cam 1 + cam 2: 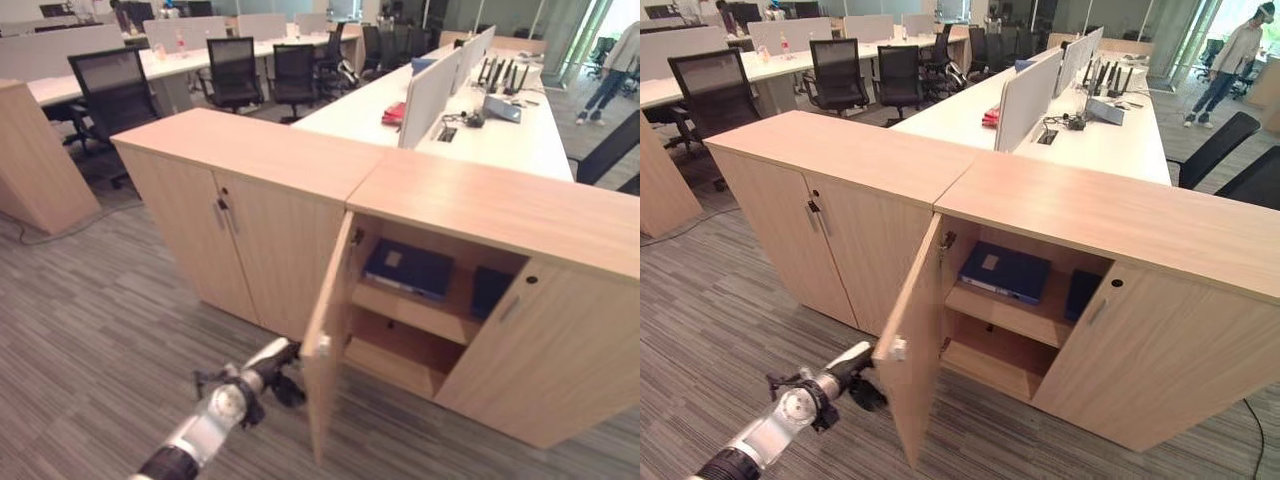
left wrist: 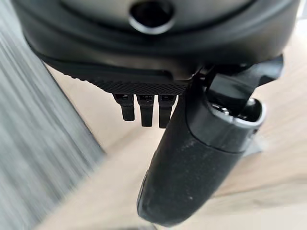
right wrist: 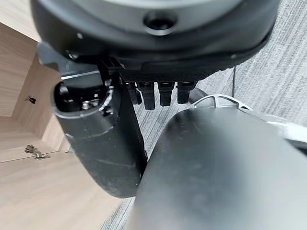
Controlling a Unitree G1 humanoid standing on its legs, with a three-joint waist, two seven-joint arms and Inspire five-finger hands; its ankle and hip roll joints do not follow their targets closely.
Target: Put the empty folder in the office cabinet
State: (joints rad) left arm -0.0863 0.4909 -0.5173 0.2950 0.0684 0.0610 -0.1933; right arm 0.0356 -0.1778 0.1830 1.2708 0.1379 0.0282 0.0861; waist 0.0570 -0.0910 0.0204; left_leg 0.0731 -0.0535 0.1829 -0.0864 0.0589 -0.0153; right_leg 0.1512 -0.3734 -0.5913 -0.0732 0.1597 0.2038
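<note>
A blue folder (image 1: pixel 408 268) lies flat on the upper shelf of the wooden office cabinet (image 1: pixel 500 205). The cabinet's left door (image 1: pixel 328 340) stands swung open towards me. My left hand (image 1: pixel 284 386) is low down, by the outer face of that door beside its small silver handle (image 1: pixel 322 347). In the left wrist view its fingers (image 2: pixel 146 109) are relaxed, the thumb (image 2: pixel 192 167) holds nothing, and the door's wood shows past them. The right hand (image 3: pixel 96 139) hangs open over the carpet, beside an open cabinet interior.
A second dark folder (image 1: pixel 489 290) stands upright at the shelf's right end. The cabinet's right door (image 1: pixel 540 350) is closed. An adjoining cabinet (image 1: pixel 230 220) with closed doors stands to the left. Desks and office chairs (image 1: pixel 112 90) lie behind, with a person (image 1: pixel 612 70) at the far right.
</note>
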